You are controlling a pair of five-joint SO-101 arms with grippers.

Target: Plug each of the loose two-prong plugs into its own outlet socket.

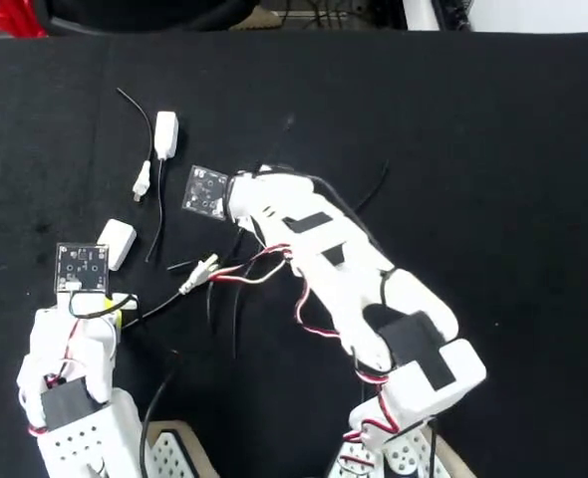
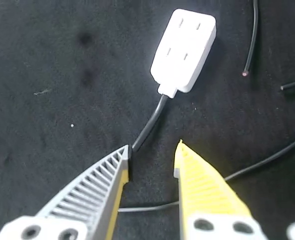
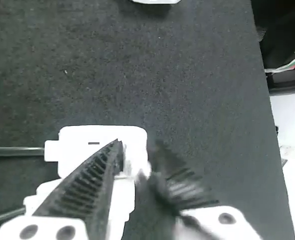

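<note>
Just ahead of the left gripper point(image 2: 153, 147), the white rectangular plastic outlet block point(image 2: 184, 50) lies flat on the black cloth-covered table point(image 2: 47, 100), slotted face up, with both slot pairs unfilled. Its black cord point(image 2: 148, 125) runs back from the block and passes right by the tip of the grey finger point(image 2: 95, 192). That finger and the yellow finger point(image 2: 202, 190) stand spread, holding nothing.

Under the right gripper point(image 3: 136, 150) sits a second white plastic body with one slot showing point(image 3: 95, 142). It may be a plug or another socket piece, and I cannot tell whether that gripper is pinching it. From above, a long white outlet point(image 1: 165, 134) and a smaller white plug point(image 1: 142, 181) lie near each other, apart from the block.

I judge the step in hand to be getting a firm hold of a plug. To do it well, I'd grip it across its flat sides with the prongs clear of the tips, so it can't swivel. I'd have the left gripper pin the block at its body, or at the cord hard against it, since a light block will likely skid when pushed. Then I'd line the prongs up with one slot pair and press straight in.
</note>
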